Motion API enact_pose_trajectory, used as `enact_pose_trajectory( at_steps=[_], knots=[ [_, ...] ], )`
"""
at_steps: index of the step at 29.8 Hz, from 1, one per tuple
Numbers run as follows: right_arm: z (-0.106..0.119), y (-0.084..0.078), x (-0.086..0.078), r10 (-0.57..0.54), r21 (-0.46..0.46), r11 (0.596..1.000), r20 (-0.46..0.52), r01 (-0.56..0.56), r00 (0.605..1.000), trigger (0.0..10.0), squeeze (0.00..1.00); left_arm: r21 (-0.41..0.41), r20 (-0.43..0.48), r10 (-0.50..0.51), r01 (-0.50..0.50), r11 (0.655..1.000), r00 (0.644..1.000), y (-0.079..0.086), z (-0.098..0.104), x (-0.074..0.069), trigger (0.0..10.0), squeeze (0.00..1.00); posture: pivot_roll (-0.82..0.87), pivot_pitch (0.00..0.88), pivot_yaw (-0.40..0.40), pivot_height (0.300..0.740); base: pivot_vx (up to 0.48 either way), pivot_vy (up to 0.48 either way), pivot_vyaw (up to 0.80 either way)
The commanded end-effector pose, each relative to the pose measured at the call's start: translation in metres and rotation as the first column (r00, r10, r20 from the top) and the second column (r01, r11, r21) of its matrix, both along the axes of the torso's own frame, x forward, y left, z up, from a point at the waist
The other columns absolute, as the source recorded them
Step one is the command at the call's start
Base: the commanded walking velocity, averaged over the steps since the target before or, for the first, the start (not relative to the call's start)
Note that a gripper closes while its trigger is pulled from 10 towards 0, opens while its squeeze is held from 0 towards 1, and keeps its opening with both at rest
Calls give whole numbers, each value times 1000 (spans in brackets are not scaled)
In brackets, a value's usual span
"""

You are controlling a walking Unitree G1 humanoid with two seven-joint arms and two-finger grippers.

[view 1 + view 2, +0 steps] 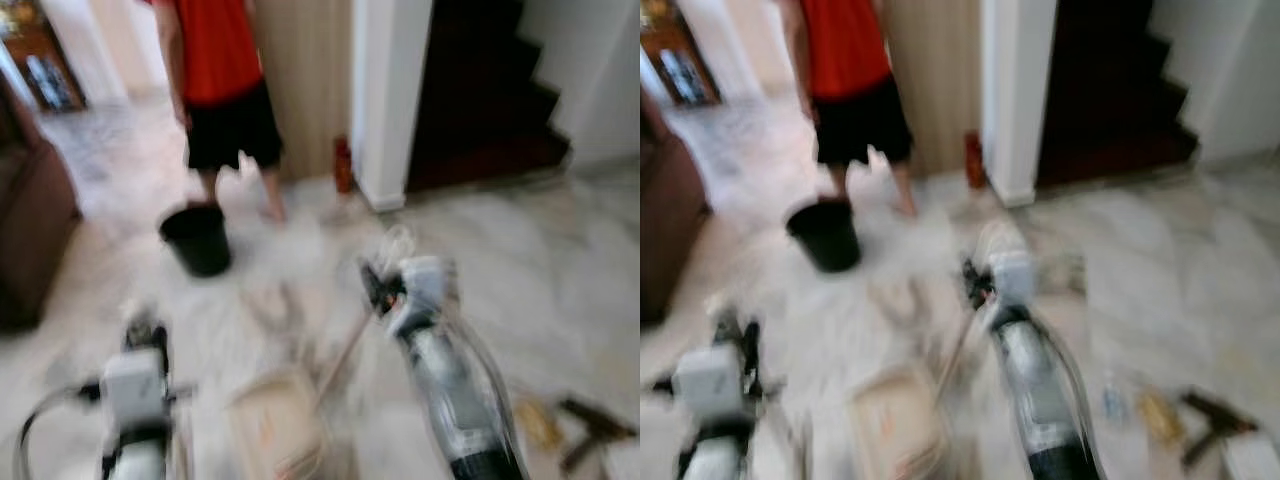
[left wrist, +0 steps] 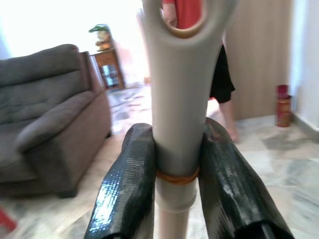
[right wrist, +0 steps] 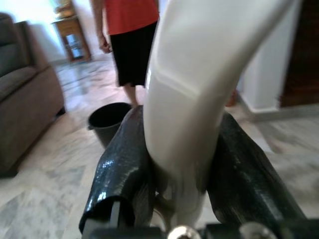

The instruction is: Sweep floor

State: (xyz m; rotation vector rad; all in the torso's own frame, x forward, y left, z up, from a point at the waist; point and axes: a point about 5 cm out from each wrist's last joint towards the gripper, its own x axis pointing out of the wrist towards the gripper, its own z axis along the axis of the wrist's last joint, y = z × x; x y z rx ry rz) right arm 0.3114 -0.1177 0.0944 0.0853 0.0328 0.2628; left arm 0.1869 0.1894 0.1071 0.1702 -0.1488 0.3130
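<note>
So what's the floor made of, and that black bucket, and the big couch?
The floor looks like polished marble or marble-look tile: pale, grey-veined, with faint joint lines. The black bucket seems to be plastic, smooth and dull with a thin rim. The couch looks upholstered in soft grey-brown fabric or faux suede, matte and creased.

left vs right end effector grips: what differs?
The left end effector clamps a slim grey handle with a hanging loop and an orange band; the right end effector clamps a thicker, curved white handle. The left faces the sofa, the right the black bucket. Both are shut.
</note>
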Motion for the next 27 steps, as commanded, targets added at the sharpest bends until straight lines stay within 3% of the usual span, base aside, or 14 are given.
enact_pose_trajectory(
  at_steps=[1, 8, 15, 27],
  knots=[
    [18, 22, 4, 63, 38, 997, 66, -65, 996, 10000, 0, 39, 30, 26, -28, 999, 999, 9, 7, -1, 10000, 0, -34, 0, 55, 740, 390, 0, 488],
    [17, 24, 3, 81, 32, 996, 61, -83, 995, 10000, 0, 37, 27, 26, -27, 999, 999, 8, 7, -1, 10000, 0, -36, 0, 54, 740, 386, 0, 0],
    [17, 25, 3, 93, 33, 995, 61, -95, 994, 10000, 0, 36, 27, 25, -26, 999, 999, 8, 7, -1, 10000, 0, -36, 0, 53, 740, 386, 0, 667],
    [17, 29, 3, 127, 43, 991, 50, -129, 991, 10000, 0, 39, 28, 27, -28, 999, 999, 8, 6, 0, 10000, 0, -37, 0, 49, 740, 387, 0, 0]
  ],
)
